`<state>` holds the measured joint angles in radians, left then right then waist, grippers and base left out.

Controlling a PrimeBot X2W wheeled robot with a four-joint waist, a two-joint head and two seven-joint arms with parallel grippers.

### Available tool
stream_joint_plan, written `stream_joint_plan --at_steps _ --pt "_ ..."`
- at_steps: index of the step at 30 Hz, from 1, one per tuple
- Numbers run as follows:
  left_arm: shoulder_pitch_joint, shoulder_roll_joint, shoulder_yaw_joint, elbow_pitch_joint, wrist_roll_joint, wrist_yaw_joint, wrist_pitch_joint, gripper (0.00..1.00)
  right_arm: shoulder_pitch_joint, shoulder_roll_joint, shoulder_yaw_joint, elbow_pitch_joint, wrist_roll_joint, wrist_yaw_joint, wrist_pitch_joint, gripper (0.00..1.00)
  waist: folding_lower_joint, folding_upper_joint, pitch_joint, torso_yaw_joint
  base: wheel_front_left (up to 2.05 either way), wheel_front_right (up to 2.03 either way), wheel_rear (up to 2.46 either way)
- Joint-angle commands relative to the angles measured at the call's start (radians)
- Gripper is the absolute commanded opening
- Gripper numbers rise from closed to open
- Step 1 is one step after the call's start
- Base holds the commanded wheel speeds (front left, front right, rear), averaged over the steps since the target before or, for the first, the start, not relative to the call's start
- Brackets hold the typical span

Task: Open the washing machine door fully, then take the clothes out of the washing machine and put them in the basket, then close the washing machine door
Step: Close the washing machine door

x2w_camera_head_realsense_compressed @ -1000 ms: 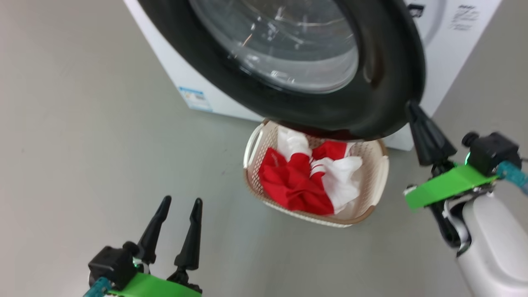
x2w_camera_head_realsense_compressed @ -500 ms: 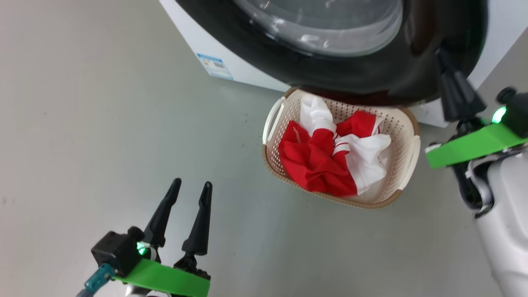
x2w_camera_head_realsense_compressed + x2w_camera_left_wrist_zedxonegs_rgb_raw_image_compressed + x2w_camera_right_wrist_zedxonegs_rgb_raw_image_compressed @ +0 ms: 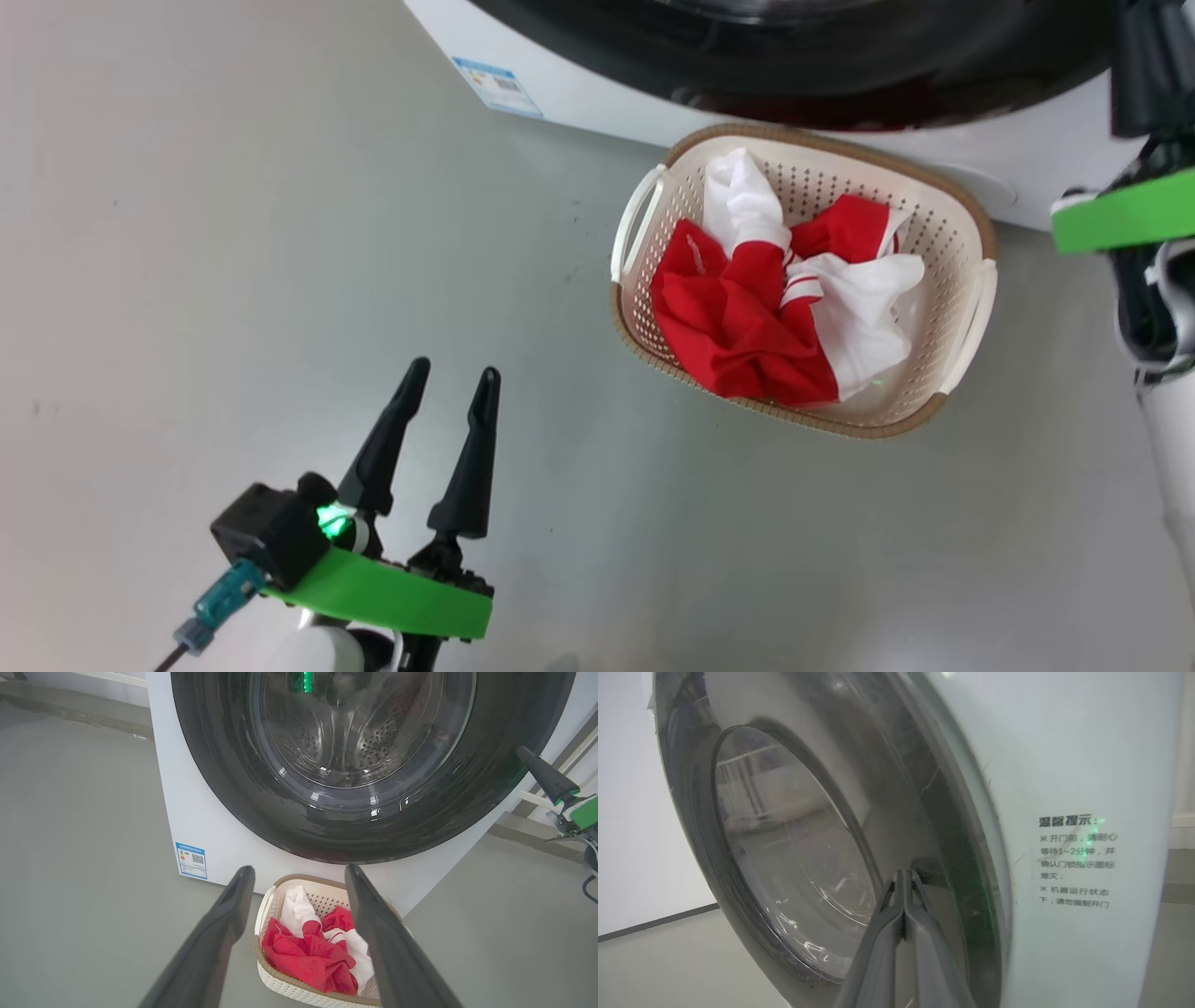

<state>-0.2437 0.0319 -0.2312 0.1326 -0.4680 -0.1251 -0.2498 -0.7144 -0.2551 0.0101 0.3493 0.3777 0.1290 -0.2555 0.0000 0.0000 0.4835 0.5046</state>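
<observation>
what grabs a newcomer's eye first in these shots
The bright red and white clothes heaped in the cream basket on the grey floor, right in front of the washing machine. Above it looms the washing machine door, a glossy black ring round a clear glass bowl, looking closed or nearly so. The right gripper, fingers shut together, has its tips at that door's rim, while the left gripper hangs open over the floor.
</observation>
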Motion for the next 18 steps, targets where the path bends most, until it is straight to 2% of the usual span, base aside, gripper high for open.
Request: stream_joint_plan --at_steps 1,7,13,15,16,17,18 --pt "-0.022 0.018 0.028 -0.028 -0.008 -0.005 -0.012 1.00 -0.039 0.005 -0.005 -0.022 -0.005 0.002 -0.006 0.00 0.0000 0.0000 0.022 0.007 0.00 0.00 0.00" --pt "-0.030 0.018 0.032 -0.023 -0.007 -0.003 -0.012 1.00 -0.045 0.014 0.009 -0.019 -0.008 0.002 -0.006 0.00 0.0000 0.0000 0.019 -0.004 0.00 0.00 0.00" --pt "-0.020 0.018 0.051 -0.004 0.010 -0.003 -0.012 1.00 0.032 0.025 0.056 -0.030 -0.004 0.002 -0.006 0.00 0.0000 0.0000 -0.025 -0.030 0.00 0.00 0.00" --pt "-0.015 0.018 0.059 0.003 0.017 -0.003 -0.012 1.00 0.066 0.029 0.065 -0.038 -0.001 0.002 -0.006 0.34 0.0000 0.0000 -0.042 -0.041 0.00 0.00 0.00" --pt "-0.013 0.018 0.064 0.006 0.022 -0.003 -0.012 1.00 0.083 0.031 0.073 -0.040 0.000 0.002 -0.006 0.43 0.0000 0.0000 -0.051 -0.047 0.00 0.00 0.00" --pt "-0.009 0.018 0.070 0.009 0.026 -0.003 -0.012 1.00 0.101 0.031 0.083 -0.042 -0.001 0.002 -0.006 0.88 0.0000 0.0000 -0.061 -0.054 0.00 0.00 0.00" --pt "-0.005 0.018 0.077 0.012 0.030 -0.004 -0.012 1.00 0.118 0.032 0.092 -0.045 -0.003 0.002 -0.006 1.00 0.0000 0.0000 -0.070 -0.062 0.00 0.00 0.00"
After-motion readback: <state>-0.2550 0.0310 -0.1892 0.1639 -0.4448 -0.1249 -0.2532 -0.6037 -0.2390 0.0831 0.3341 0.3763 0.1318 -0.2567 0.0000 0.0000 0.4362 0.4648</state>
